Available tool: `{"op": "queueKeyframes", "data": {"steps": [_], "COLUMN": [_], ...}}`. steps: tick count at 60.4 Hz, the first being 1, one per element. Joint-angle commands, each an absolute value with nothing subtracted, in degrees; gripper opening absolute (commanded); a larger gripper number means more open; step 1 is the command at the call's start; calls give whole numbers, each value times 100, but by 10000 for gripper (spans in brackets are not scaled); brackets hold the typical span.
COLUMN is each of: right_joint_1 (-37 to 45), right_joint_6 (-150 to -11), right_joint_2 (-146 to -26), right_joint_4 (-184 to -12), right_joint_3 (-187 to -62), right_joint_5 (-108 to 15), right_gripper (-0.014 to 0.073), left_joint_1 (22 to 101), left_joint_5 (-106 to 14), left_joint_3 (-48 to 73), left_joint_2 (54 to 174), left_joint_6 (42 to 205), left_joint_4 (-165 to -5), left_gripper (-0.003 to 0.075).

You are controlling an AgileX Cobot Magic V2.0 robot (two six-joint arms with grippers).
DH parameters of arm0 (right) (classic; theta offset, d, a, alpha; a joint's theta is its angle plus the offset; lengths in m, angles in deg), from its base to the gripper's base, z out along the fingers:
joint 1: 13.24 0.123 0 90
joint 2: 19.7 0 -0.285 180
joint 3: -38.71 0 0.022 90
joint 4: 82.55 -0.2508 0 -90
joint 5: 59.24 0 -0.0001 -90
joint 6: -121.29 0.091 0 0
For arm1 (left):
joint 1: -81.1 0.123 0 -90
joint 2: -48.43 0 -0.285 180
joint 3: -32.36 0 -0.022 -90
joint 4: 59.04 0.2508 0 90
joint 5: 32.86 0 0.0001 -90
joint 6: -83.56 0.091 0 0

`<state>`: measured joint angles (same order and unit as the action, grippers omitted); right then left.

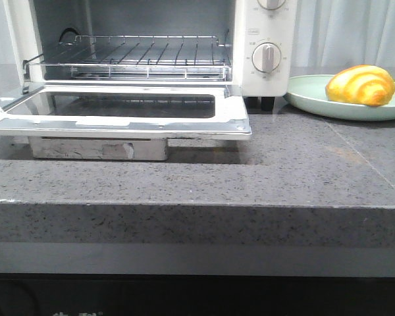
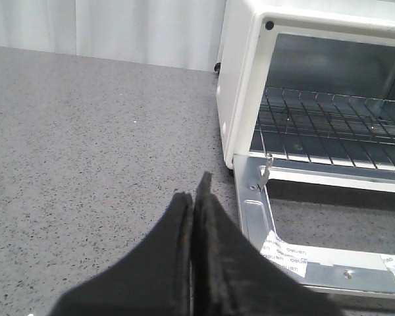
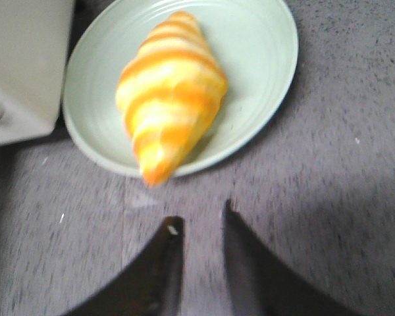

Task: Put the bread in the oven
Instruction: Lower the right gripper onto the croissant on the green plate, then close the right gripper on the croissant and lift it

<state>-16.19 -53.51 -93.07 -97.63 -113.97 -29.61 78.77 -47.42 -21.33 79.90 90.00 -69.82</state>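
Observation:
The bread, a glossy yellow croissant with orange ridges, lies on a pale green plate right of the oven. The white oven stands at the back left with its glass door folded down flat and the wire rack bare. In the right wrist view the bread lies on the plate; my right gripper is open and empty, a short way from the bread's near tip. My left gripper is shut and empty, over the counter beside the oven's open door. Neither gripper shows in the front view.
The grey speckled counter stretches in front of the oven and plate, with its front edge close to the camera. White dials sit on the oven's right panel. A white curtain hangs behind.

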Motion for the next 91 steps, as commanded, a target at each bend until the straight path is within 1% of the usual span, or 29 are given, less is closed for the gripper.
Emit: {"op": "queueKeyframes", "data": {"steps": [1,4,8,26,37,50,54,57,60,61,68,74,77,91], "right_joint_1": [-1675,-1675,-1675,-1675,-1675,-1668,-1668,-1668,-1668,-1668,-1668,-1668,-1668,-1668], "right_joint_6": [-5279,-5279,-5279,-5291,-5291,-5309,-5321,-5321,-5321,-5321,-5321,-5321,-5321,-5321], "right_joint_2": [-9823,-10128,-10462,-11515,-11883,-12014,-12014,-12014,-12014,-12014,-12014,-12002,-11983,-11448], "right_joint_4": [-9914,-9970,-10040,-10612,-10730,-10732,-10732,-10736,-10761,-10779,-10889,-10965,-10965,-10953], "right_joint_3": [-12031,-12282,-12587,-13613,-13742,-13742,-13742,-13742,-13742,-13742,-13766,-13854,-13919,-13985], "right_joint_5": [-3321,-3326,-3294,-2934,-2855,-2733,-2694,-2675,-2623,-2603,-2486,-2356,-2284,-2172], "right_gripper": [430,511,550,551,551,545,509,451,369,329,139,50,32,32], "left_joint_1": [7888,7888,7888,7888,7888,7888,7888,7888,7888,7888,7888,7888,7888,7888], "left_joint_5": [-4322,-4322,-4322,-4327,-4336,-4336,-4336,-4336,-4336,-4336,-4336,-4336,-4336,-4336], "left_joint_3": [-1977,-1977,-1977,-1977,-1977,-1977,-1977,-1977,-1977,-1977,-1977,-1977,-1977,-1977], "left_joint_2": [8024,8024,8024,8024,8024,8024,8024,8024,8024,8024,8024,8024,8024,8024], "left_joint_6": [8954,8954,8954,8954,8954,8954,8954,8954,8954,8954,8954,8954,8954,8954], "left_joint_4": [-7036,-7036,-7036,-7036,-7036,-7036,-7036,-7036,-7036,-7036,-7036,-7036,-7036,-7036], "left_gripper": [-20,-20,-20,-20,-20,-20,-20,-20,-20,-20,-20,-20,-20,-20]}}
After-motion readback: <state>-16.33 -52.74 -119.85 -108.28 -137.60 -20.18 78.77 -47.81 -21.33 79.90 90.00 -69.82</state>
